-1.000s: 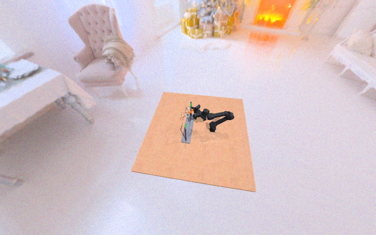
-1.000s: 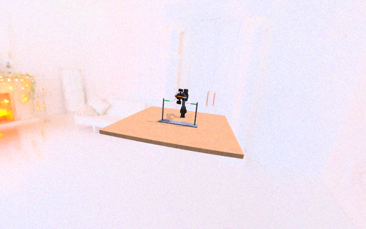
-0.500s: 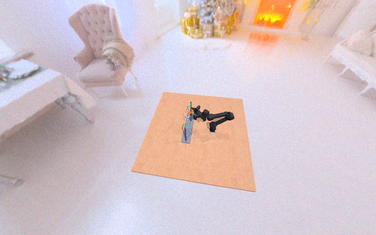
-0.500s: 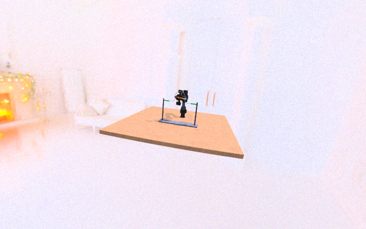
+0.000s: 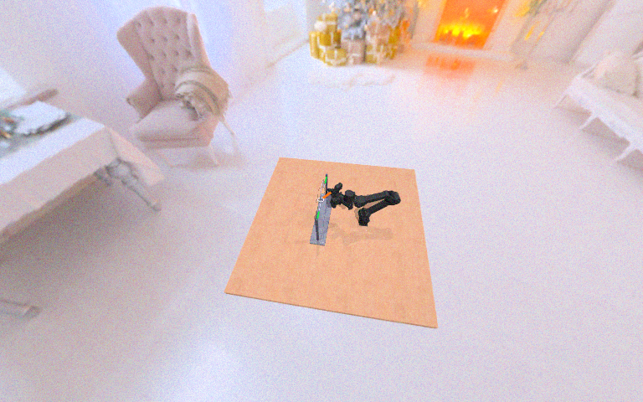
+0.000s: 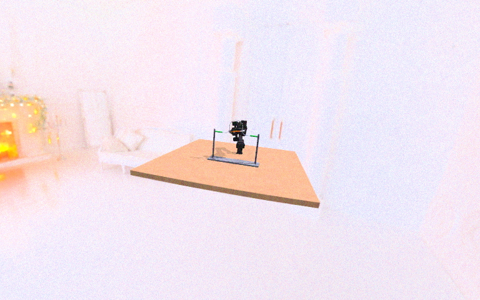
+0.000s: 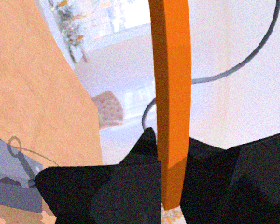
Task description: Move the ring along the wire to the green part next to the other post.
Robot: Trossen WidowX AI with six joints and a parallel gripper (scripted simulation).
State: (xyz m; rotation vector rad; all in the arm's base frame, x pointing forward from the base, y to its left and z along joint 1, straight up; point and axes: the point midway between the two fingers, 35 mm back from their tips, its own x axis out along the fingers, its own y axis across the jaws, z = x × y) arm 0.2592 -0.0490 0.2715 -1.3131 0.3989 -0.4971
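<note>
Pale wood carries the wire stand while, mid-frame, the gripper (image 5: 331, 197) (image 6: 238, 130) (image 7: 154, 133), nearly closed, clamps the orange handle (image 5: 326, 195) (image 6: 237, 131) (image 7: 174, 93).
</note>
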